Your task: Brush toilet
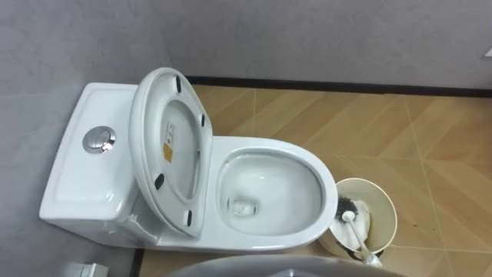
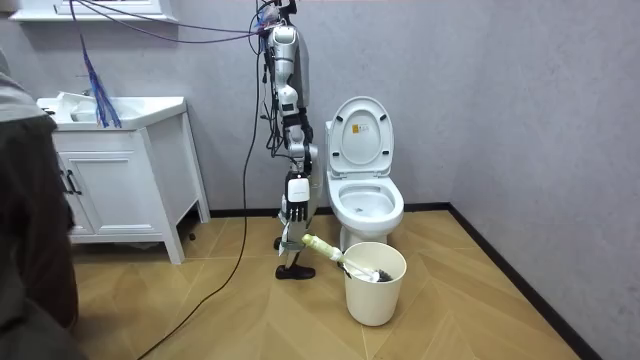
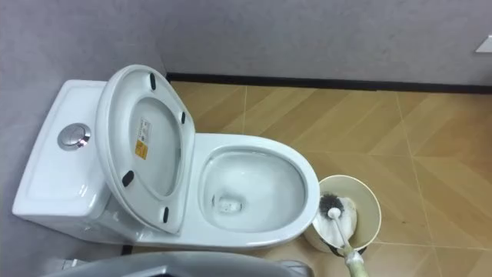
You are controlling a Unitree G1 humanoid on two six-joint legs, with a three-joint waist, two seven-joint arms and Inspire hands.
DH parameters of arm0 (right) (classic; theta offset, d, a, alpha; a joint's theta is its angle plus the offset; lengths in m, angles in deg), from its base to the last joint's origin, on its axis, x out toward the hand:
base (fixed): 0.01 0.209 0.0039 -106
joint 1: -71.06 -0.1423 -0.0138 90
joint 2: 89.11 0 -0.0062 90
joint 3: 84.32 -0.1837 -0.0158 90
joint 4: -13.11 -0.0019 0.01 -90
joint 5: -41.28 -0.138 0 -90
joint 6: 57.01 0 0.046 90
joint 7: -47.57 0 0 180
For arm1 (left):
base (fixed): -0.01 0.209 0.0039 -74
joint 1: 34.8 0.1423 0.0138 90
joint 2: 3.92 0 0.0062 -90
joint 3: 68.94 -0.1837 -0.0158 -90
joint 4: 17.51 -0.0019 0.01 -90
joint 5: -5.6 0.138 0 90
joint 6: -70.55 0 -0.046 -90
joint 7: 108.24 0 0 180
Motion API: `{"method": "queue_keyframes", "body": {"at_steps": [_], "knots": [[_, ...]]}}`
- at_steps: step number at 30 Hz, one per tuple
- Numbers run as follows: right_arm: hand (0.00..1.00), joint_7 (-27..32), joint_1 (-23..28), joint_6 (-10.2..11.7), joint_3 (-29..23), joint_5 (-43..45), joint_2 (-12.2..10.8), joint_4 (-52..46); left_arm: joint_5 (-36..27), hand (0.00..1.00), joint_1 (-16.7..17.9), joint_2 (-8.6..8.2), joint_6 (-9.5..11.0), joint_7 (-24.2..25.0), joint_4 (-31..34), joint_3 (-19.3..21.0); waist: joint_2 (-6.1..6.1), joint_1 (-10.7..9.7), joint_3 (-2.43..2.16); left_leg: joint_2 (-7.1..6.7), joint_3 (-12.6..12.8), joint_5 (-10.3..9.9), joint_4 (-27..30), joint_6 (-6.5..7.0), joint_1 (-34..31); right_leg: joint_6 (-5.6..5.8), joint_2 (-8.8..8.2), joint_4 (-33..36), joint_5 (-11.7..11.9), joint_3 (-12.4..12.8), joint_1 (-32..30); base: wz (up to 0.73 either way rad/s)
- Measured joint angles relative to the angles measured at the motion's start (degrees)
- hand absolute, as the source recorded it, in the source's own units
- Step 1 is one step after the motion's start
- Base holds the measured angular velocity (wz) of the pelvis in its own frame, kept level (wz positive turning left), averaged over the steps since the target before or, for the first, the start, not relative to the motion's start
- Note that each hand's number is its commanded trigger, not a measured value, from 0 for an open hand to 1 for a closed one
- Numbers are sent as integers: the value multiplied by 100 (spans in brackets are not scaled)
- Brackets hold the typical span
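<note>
Robot: is standing on the wood floor (image 1: 430, 138) just beside the toilet (image 1: 311, 165), on the room view's left of it. It is looking down across the bowl, with the tank at its left and the bucket at its right.
Toilet: is sitting white against the grey wall (image 1: 307, 38), with its bowl lying open.
Seat: the seat (image 1: 165, 146) is standing raised and leaning back toward the tank (image 1: 77, 165).
Flush button: a round silver flush button (image 1: 100, 140) is showing on top of the tank.
Bucket: a pale round bucket (image 1: 387, 208) is standing on the floor, just beside the front of the bowl, on the side away from the wall.
Brush: the brush (image 1: 358, 238) is resting with its dark bristle head down inside the bucket. Its handle is slanting up over the rim toward the robot.
Right hand: in the room view the right hand (image 2: 293, 218) is hanging low at the robot's side, just above the pale end of the brush handle.
Fingers: I cannot tell whether they are apart or closed, because they are too small to read.
Cabinet: a white cabinet (image 2: 110, 190) with a basin on top is standing against the wall, well apart from the toilet, toward the room view's left.
Person: a person (image 2: 30, 220) in dark clothing is showing at the room view's left edge, well apart from the brush.
</note>
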Motion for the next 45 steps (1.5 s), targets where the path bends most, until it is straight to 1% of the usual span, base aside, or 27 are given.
{"method": "queue_keyframes", "body": {"at_steps": [7,12,17,18,20,21,23,25,26,27,29,31,33,36,39,40,41,42,44,45], "knots": [[0,22,-7,30,3,1,0,-20,-1,0,-3,9,1,-21,0,-2,1,7,0,0,8,0,-3,0,2,0,0,5,0,8,0,0],[0,339,-3,92,-2,5,-1,-151,-15,0,0,19,7,-27,-3,-2,7,12,2,-2,24,0,-3,0,9,0,2,7,0,36,0,0],[0,935,10,353,-15,-42,0,-379,-9,0,3,26,181,-41,-3,-11,33,5,7,-2,31,0,-4,0,4,1,3,0,0,30,-2,0],[0,1000,11,376,-26,-54,0,-412,-9,0,3,26,190,-58,-2,-10,36,8,6,-2,30,0,-4,0,3,1,3,-1,0,29,-3,0],[0,1227,5,487,-217,-83,0,-621,-9,0,1,25,232,-124,-2,-9,69,14,1,0,34,0,-4,0,-53,1,6,14,0,33,-71,0],[0,1292,5,503,-252,-115,2,-705,-10,0,-7,25,248,-129,0,-8,77,15,0,1,36,0,-3,0,-89,1,6,20,1,30,-102,0],[0,1515,19,688,-366,-317,1,-987,-9,0,-4,26,315,-146,45,-6,88,7,-6,3,42,0,1,0,-168,3,6,19,20,10,-176,0],[0,1630,16,779,-407,-509,0,-1183,0,0,-5,29,336,-146,84,-4,93,14,-6,3,47,0,7,0,-212,1,5,8,31,4,-210,0],[0,1708,10,859,-414,-627,0,-1287,3,0,-4,39,341,-146,90,-3,92,18,-6,3,41,0,8,0,-228,1,5,-2,34,-1,-214,0],[0,1734,13,886,-415,-675,0,-1349,3,0,-3,48,340,-146,96,-2,91,17,-5,3,39,0,8,0,-233,1,5,-3,34,-4,-215,0],[0,1857,-41,1037,-414,-949,0,-1401,-1,0,-3,93,346,-146,124,-3,87,32,-6,3,44,0,7,0,-265,0,5,-7,34,-13,-235,0],[0,1959,-84,1101,-402,-1124,1,-1396,-4,0,-1,104,367,-147,185,-4,83,36,-15,3,45,0,7,0,-319,0,4,0,39,-22,-286,0],[0,2028,-116,1121,-389,-1261,1,-1393,-26,0,-2,106,402,-155,196,-5,87,40,-26,3,43,0,8,0,-369,0,6,3,51,-21,-328,0],[0,2175,-143,1178,-382,-1310,3,-1394,-71,0,-13,108,467,-263,260,-8,117,43,-33,6,39,1,9,0,-464,-3,8,42,56,-38,-435,-1],[0,2378,-296,1219,-391,-1296,16,-1385,-80,0,-109,112,609,-423,282,-9,141,37,-21,18,20,1,20,0,-626,-7,8,179,58,-52,-630,-2],[0,2452,-363,1266,-391,-1301,21,-1366,-163,0,-188,119,670,-481,281,-9,150,33,-22,19,17,1,24,1,-703,-9,6,201,60,-58,-719,5],[0,2508,-421,1312,-376,-1302,24,-1358,-324,0,-259,129,720,-514,280,-10,158,35,-23,18,12,1,50,1,-810,-16,2,216,70,-79,-841,6],[0,2532,-459,1326,-365,-1302,23,-1349,-398,0,-281,134,748,-523,280,-10,184,34,-39,19,3,2,80,1,-882,-15,-1,229,83,-97,-893,8],[0,2594,-691,1370,-336,-1309,24,-1093,-525,0,-506,139,844,-603,280,-19,161,16,4,17,-52,2,251,2,-1179,-17,-21,316,113,-160,-1099,12],[0,2603,-736,1378,-337,-1307,25,-1034,-525,0,-536,141,867,-628,280,-26,161,11,5,15,-73,2,290,3,-1271,-19,-27,333,116,-181,-1165,16]]}}
